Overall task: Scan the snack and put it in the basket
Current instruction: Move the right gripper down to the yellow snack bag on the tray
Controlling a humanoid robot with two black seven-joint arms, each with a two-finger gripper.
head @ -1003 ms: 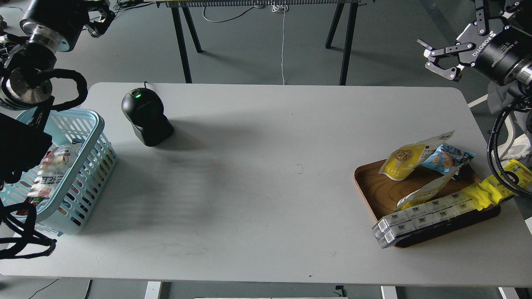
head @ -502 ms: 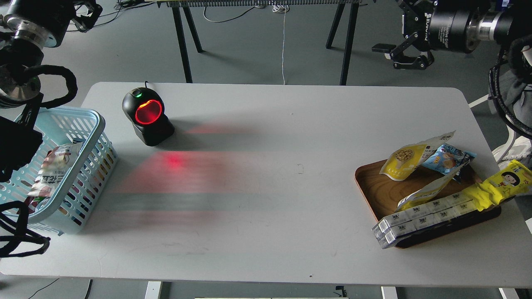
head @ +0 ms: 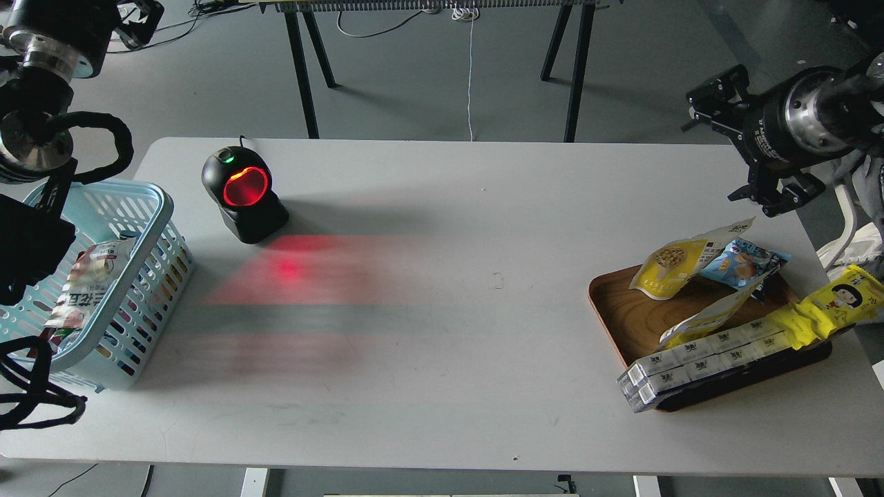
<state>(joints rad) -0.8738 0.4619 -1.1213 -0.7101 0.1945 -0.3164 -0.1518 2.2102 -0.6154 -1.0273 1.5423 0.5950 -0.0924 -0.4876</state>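
Note:
The snack [head: 678,266], a yellow pouch with a white top and a round bean picture, leans at the back of the brown wooden tray [head: 632,321] at the right. The light blue basket [head: 141,200] stands at the table's left edge with a packet [head: 86,279] inside. My right gripper [head: 715,148] hovers above the table's back right corner, behind the snack and apart from it, fingers spread and empty. My left gripper [head: 141,12] is at the top left, mostly cut off by the view's edge, well behind the basket.
A black scanner [head: 243,193] glows red at the back left and throws red light on the table [head: 442,331]. The tray also holds a small blue packet [head: 744,262], a second yellow-white pouch [head: 711,314], white boxes [head: 697,362] and a long yellow cartoon-face packet [head: 832,304].
The scanner's red light has come on. My right gripper swung up and left, then came down and right, turning as it went. The snack and the basket have not moved.

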